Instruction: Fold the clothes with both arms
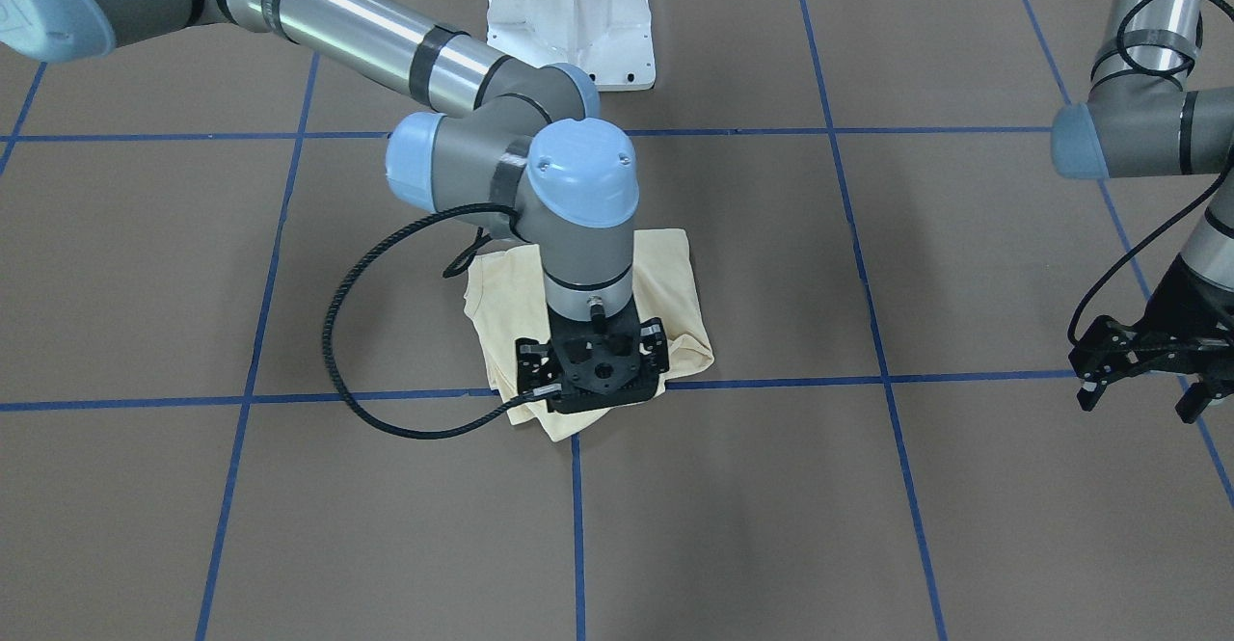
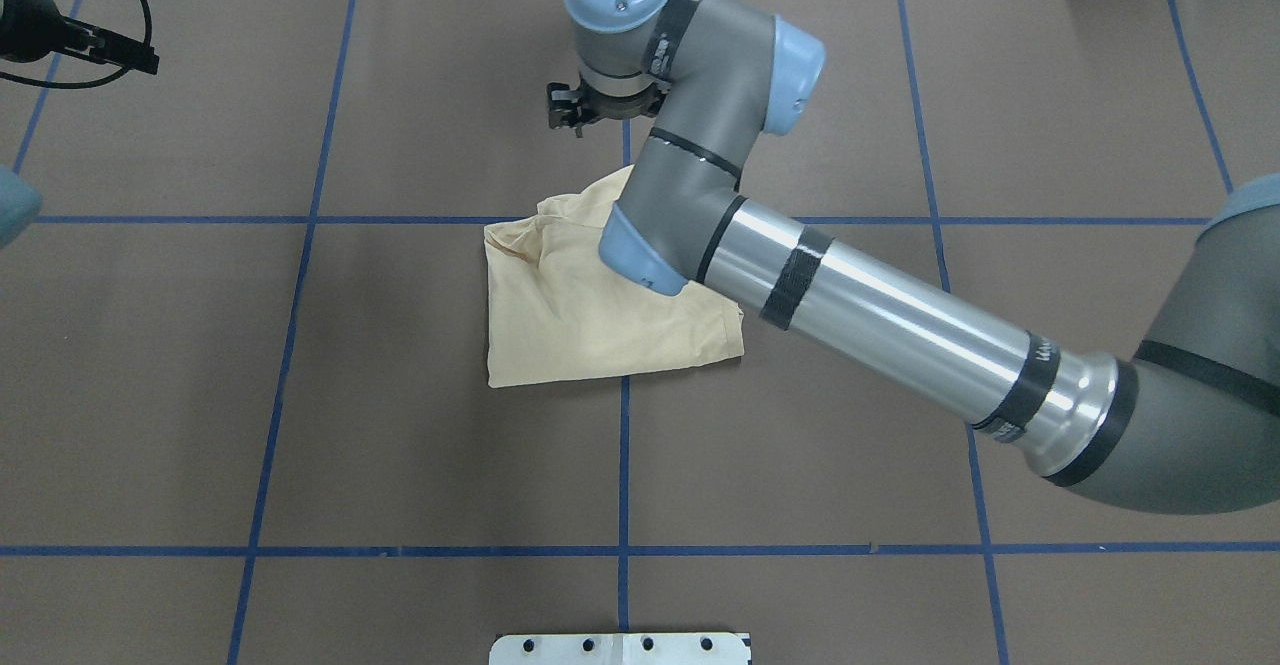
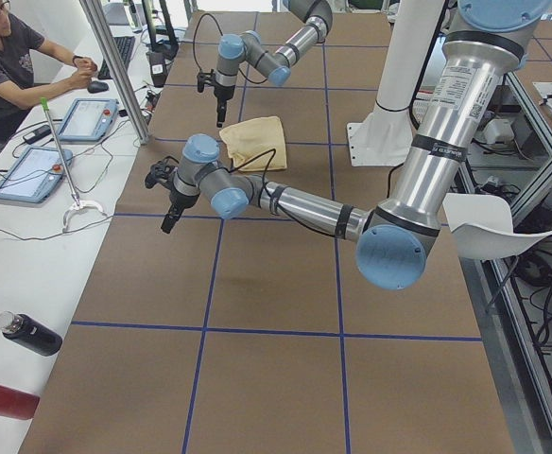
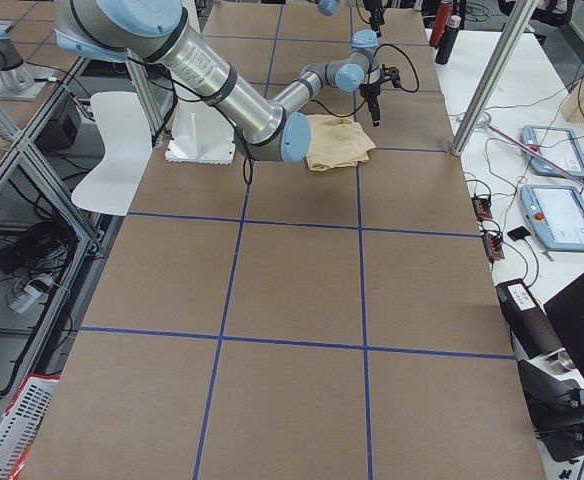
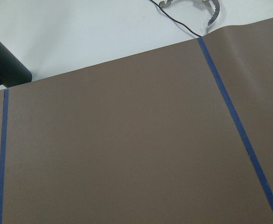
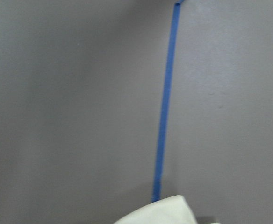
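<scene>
A pale yellow shirt lies folded into a compact, roughly square bundle near the middle of the brown counter, slightly wider from side to side, plain side up. The right gripper points straight down just past the bundle's far edge, on the side away from the robot. Its camera sees only a corner of cloth beside a blue tape line, and whether its fingers are apart or together cannot be told. The left gripper hangs well off to the robot's left with fingers spread and empty. The right arm is much the nearer, so any further fold would likely start there.
</scene>
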Motion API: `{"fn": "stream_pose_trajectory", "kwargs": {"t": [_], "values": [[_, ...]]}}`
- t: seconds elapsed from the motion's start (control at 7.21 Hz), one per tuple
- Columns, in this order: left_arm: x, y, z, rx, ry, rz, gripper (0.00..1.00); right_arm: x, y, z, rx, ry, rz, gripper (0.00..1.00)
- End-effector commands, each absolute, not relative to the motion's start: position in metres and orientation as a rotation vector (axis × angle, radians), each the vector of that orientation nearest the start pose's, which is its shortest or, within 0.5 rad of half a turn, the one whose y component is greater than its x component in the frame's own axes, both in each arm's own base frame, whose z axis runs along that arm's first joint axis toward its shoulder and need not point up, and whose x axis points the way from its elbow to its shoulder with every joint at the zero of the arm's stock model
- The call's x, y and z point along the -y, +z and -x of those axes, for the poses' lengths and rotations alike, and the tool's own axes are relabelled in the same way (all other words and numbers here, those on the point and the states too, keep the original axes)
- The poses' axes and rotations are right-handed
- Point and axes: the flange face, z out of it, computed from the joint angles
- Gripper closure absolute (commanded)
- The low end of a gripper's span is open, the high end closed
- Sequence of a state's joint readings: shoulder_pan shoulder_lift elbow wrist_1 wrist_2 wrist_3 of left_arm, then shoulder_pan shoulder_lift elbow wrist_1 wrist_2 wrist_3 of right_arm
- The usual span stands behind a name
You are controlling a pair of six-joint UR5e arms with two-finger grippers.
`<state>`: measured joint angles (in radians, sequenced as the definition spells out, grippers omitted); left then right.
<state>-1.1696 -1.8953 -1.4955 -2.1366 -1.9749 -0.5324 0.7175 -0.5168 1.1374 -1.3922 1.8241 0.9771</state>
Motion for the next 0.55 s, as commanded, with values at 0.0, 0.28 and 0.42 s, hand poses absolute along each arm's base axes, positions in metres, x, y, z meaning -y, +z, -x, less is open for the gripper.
{"fn": "stream_pose_trajectory", "kwargs": {"t": [0.0, 0.28, 0.42], "values": [[0.635, 0.449, -0.167, -0.721, 0.049, -0.594, 0.01, 0.677, 0.199, 0.437, 0.826, 0.073, -0.197, 0.01], [0.632, 0.46, -0.168, -0.733, 0.063, -0.635, 0.01, 0.684, 0.276, 0.366, 0.794, -0.004, -0.264, 0.01], [0.632, 0.461, -0.168, -0.731, 0.069, -0.634, 0.01, 0.684, 0.33, 0.341, 0.782, -0.015, -0.279, 0.0]]}}
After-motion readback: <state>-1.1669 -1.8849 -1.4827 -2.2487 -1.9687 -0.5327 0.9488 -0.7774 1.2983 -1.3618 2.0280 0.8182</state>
